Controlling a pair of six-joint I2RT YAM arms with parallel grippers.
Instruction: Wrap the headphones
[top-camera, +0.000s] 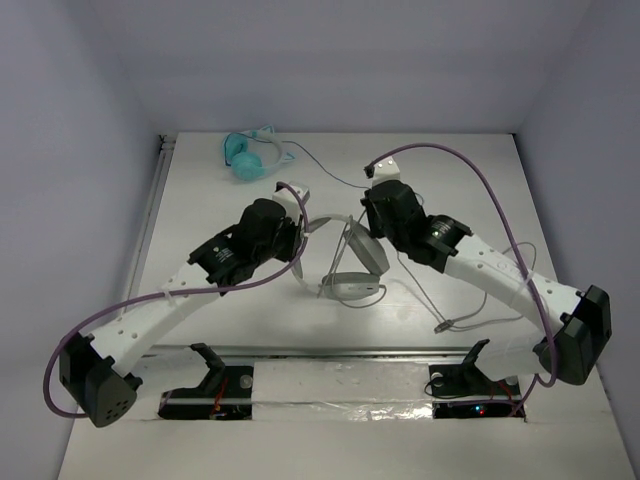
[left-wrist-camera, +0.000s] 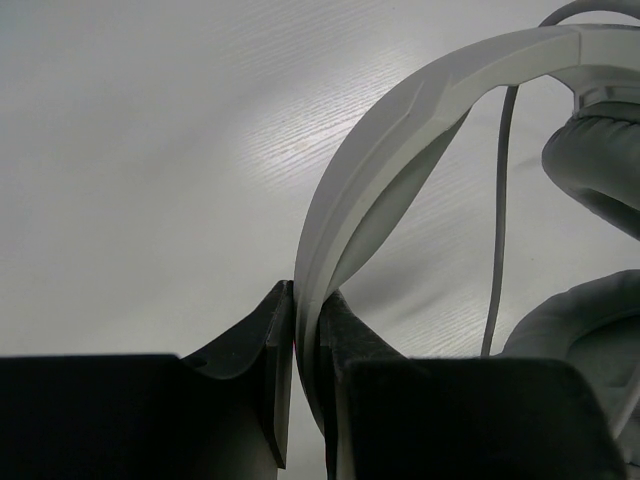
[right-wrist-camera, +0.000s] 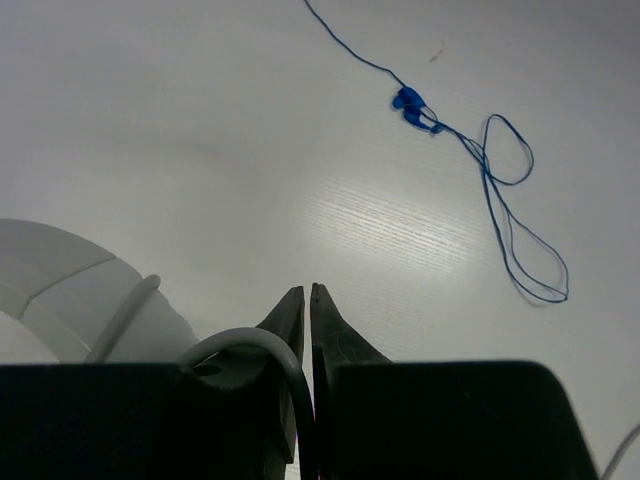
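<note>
The white headphones (top-camera: 352, 262) with grey ear pads are held up above the table's middle. My left gripper (left-wrist-camera: 306, 330) is shut on the wide white headband (left-wrist-camera: 400, 130); a grey ear pad (left-wrist-camera: 598, 165) shows at the right of the left wrist view. My right gripper (right-wrist-camera: 308, 300) is shut on the thin grey cable (right-wrist-camera: 262, 348), which loops over its left finger and runs down between the jaws. Part of the headband (right-wrist-camera: 50, 285) shows at the left of the right wrist view. In the top view the cable (top-camera: 440, 300) trails right to its plug (top-camera: 441, 325).
Teal headphones (top-camera: 247, 156) lie at the back left, their thin cable (top-camera: 330, 172) running right. A blue plug (right-wrist-camera: 412, 106) and loops of blue cable (right-wrist-camera: 520, 220) lie ahead of my right gripper. Two black stands (top-camera: 210, 362) sit at the near edge.
</note>
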